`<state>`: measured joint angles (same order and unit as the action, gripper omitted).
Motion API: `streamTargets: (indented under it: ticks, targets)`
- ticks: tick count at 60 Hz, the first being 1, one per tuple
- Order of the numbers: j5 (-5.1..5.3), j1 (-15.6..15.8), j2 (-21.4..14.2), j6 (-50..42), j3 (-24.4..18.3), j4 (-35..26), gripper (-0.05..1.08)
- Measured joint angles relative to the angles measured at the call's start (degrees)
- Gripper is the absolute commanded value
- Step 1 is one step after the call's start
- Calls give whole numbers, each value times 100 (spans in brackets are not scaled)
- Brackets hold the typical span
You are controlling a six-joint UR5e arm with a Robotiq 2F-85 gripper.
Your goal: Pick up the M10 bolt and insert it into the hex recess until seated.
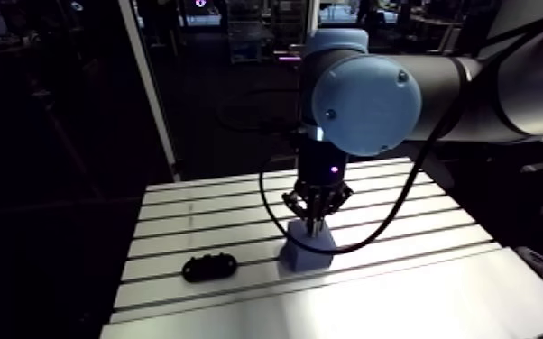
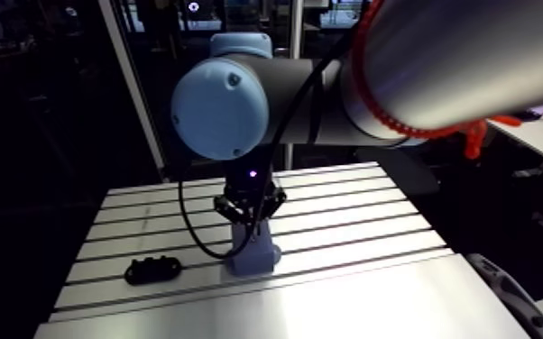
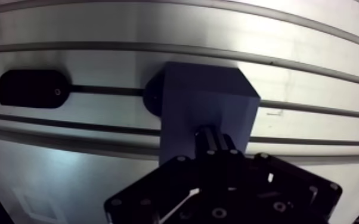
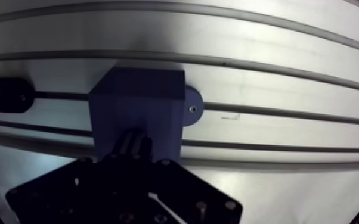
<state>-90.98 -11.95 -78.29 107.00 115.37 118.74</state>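
A blue-violet block (image 3: 209, 98) stands on the slotted table (image 1: 194, 212), held by a round foot in a slot. My gripper (image 3: 214, 142) hangs straight over the block's top face, fingers drawn close together and reaching down to it. In the arm view a thin grey shank, the M10 bolt (image 1: 314, 229), shows between the fingertips just above the block (image 1: 307, 254). The hex recess is hidden under the fingers, and I cannot tell how deep the bolt sits.
A black oblong holder (image 3: 31, 88) lies in the same slot, beside the block; in the arm view the holder (image 1: 209, 267) is to the block's left. A smooth plate (image 1: 401, 302) covers the table's front.
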Motion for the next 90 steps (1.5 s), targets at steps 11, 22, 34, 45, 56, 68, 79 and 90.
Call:
streamTargets:
  ticks: [11,22,34,45,56,68,79,90]
  targets:
    - [0,5,-2,1,29,7,108]
    - [-3,6,-6,1,40,13,108]
    - [6,-9,-24,-1,-13,-6,108]
    - [27,0,-108,0,-209,-164,108]
    - [72,27,-264,0,-416,-512,108]
    - [116,56,-423,-8,-764,-1092,107]
    - [141,78,-539,-20,-1167,-1602,102]
    - [141,134,-655,-59,-1488,-1946,36]
